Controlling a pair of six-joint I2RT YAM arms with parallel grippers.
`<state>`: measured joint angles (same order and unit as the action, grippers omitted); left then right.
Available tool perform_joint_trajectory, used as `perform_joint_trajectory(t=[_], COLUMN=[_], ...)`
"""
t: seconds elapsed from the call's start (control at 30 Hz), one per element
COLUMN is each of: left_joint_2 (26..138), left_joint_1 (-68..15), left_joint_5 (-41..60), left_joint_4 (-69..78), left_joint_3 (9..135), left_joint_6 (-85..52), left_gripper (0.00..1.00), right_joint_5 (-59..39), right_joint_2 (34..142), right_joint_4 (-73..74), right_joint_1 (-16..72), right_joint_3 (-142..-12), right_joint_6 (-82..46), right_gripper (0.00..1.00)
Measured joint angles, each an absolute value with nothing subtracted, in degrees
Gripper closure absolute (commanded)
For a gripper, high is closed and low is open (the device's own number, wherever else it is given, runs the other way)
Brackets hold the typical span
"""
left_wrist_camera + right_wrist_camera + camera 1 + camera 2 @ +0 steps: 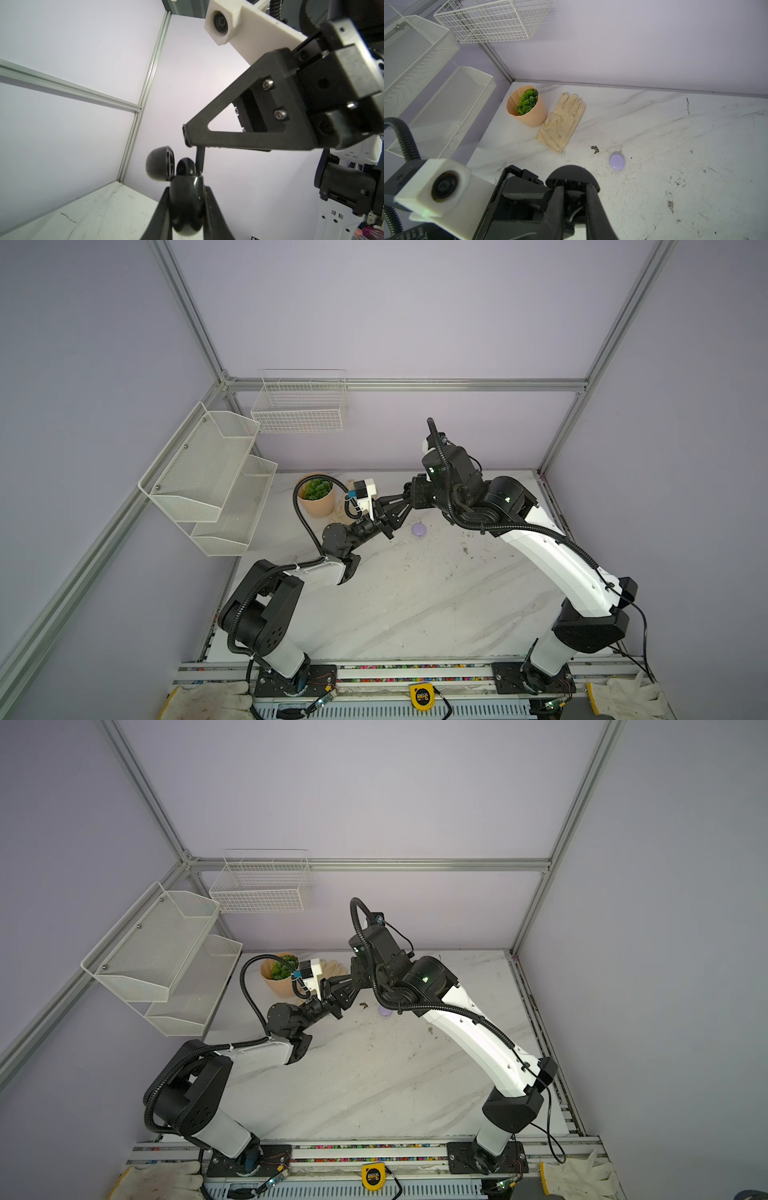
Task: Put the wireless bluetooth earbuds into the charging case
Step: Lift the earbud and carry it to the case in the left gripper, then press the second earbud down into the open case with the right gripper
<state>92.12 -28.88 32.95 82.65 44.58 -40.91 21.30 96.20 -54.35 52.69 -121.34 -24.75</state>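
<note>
My left gripper is shut on a black charging case, held up in the air. Its lid is flipped open. My right gripper reaches across from the right and is shut on the thin stem of a black earbud. The stem's lower end touches the mouth of the case. A rounded black part sits there beside the stem. In both top views the two grippers meet above the middle of the table's back part. In the right wrist view the open lid lies just beyond my fingers.
A closed lilac round case lies on the marble table. A potted plant and a cream glove sit at the back left. White mesh shelves and a wire basket hang on the walls.
</note>
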Motion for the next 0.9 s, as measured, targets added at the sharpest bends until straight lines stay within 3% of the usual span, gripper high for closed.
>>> perform_joint_trajectory(t=[0.9], left_joint_2=[92.1], left_joint_1=[-29.0], left_joint_5=[33.4], left_joint_4=[82.3], left_joint_3=[44.6], left_joint_6=[-40.4], left_gripper=[1.0], right_joint_5=[23.0], right_joint_2=[95.0], right_joint_4=[-52.9], right_joint_1=[52.8], right_joint_3=[-117.2], right_joint_6=[-27.4], right_gripper=[0.85])
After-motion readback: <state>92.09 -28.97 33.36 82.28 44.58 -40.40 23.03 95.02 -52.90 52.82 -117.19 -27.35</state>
